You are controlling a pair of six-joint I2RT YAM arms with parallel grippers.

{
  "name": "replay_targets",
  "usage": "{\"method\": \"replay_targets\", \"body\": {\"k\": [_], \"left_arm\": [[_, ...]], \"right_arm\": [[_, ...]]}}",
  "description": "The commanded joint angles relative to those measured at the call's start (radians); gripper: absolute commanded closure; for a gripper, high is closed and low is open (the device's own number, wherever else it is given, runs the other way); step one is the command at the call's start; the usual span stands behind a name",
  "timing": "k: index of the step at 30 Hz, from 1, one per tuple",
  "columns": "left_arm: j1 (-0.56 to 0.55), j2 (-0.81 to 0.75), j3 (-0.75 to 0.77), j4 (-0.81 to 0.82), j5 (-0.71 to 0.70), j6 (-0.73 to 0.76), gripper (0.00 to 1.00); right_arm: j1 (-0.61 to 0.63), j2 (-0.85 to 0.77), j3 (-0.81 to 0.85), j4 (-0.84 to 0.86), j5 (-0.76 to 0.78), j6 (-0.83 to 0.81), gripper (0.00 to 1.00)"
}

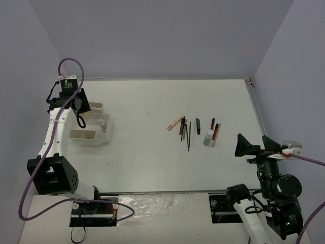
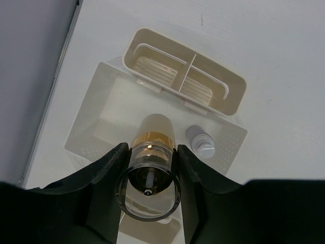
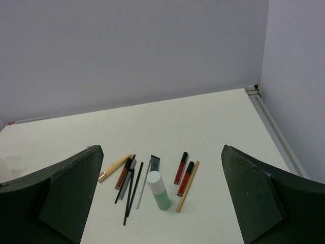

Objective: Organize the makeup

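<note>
Since the left hand (image 2: 151,155) is clamped partway shut on a clear-capped bottle (image 2: 152,134) over the white tray (image 2: 94,96), letting go crooked could topple it onto the grey bottle (image 2: 200,143) inside; right hand (image 3: 160,150) gapes wide, empty, near the loose makeup (image 3: 159,192) on the bench (image 3: 213,117).

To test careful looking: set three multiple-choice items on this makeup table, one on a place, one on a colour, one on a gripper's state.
1. Where is the small grey bottle? A on the floor; B in the white tray; C on a shelf.
2. The white-capped bottle has a body that is: A green; B blue; C red.
3. The right gripper is: A shut on a tube; B shut, empty; C open, empty.
B, it sits inside the tray; A, green shows below the cap; C, fingers wide apart, nothing between.
</note>
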Motion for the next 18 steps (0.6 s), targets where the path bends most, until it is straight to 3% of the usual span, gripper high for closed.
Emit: {"method": "replay_targets", "body": {"k": [1, 18], "left_arm": [[0.003, -0.001, -0.019, 0.150, 0.000, 0.025, 1.00], [0.006, 0.089, -0.153, 0.252, 0.018, 0.023, 1.00]], "right_arm": [[0.010, -0.003, -0.001, 0.063, -0.006, -0.002, 0.00], [0.020, -0.018, -0.013, 0.064, 0.008, -0.011, 0.00]]}}
